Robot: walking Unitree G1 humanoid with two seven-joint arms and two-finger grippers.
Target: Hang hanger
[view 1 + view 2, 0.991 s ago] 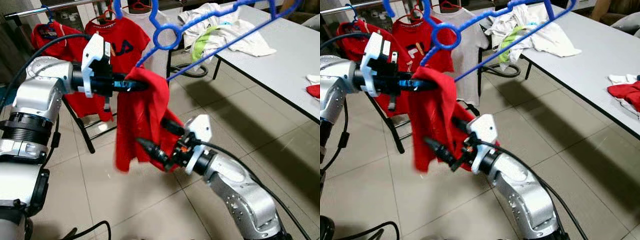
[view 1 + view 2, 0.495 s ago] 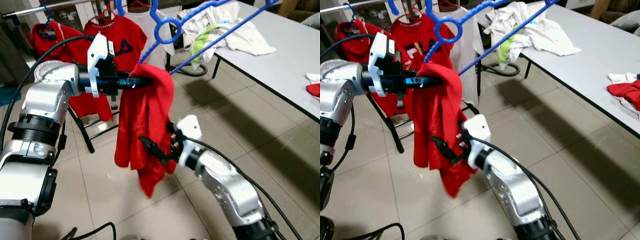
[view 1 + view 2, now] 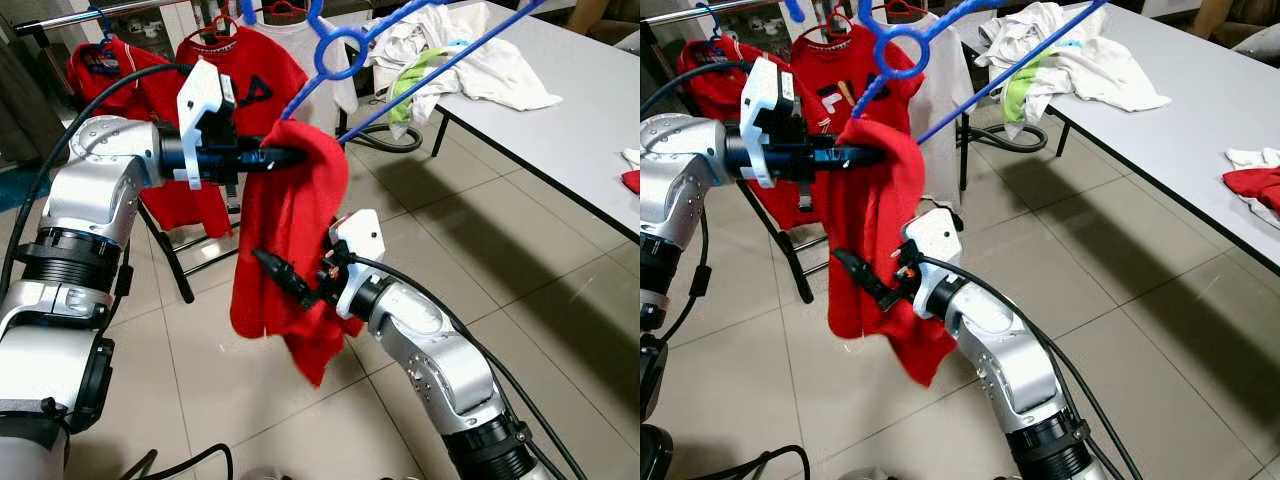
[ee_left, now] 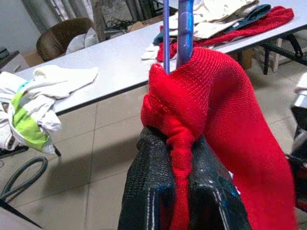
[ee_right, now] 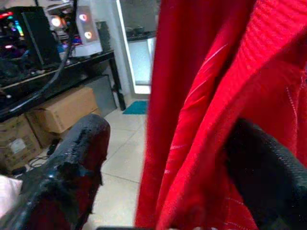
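A red garment (image 3: pixel 290 230) hangs draped over a blue plastic hanger (image 3: pixel 340 52), whose bars run up to the right. My left gripper (image 3: pixel 290 156) is shut on the bunched top of the garment just under the hanger; the left wrist view shows the red cloth (image 4: pixel 216 96) pinched between the fingers and the blue hanger (image 4: pixel 184 28) rising behind. Lower down, my right gripper (image 3: pixel 290 278) stands open at the middle of the garment. In the right wrist view the cloth (image 5: pixel 201 110) hangs between its spread fingers (image 5: pixel 72 167) and touches the far one.
A clothes rail (image 3: pixel 90 15) at the back carries red shirts (image 3: pixel 245 85) and a white one on hangers. To the right stands a grey table (image 3: pixel 560 150) with a heap of clothes (image 3: pixel 450 60). A black hose (image 3: pixel 395 140) lies on the tiled floor under its end.
My right gripper has moved left along the garment, and the cloth it had bunched up has dropped, so the hem now hangs below it. The left gripper keeps its hold.
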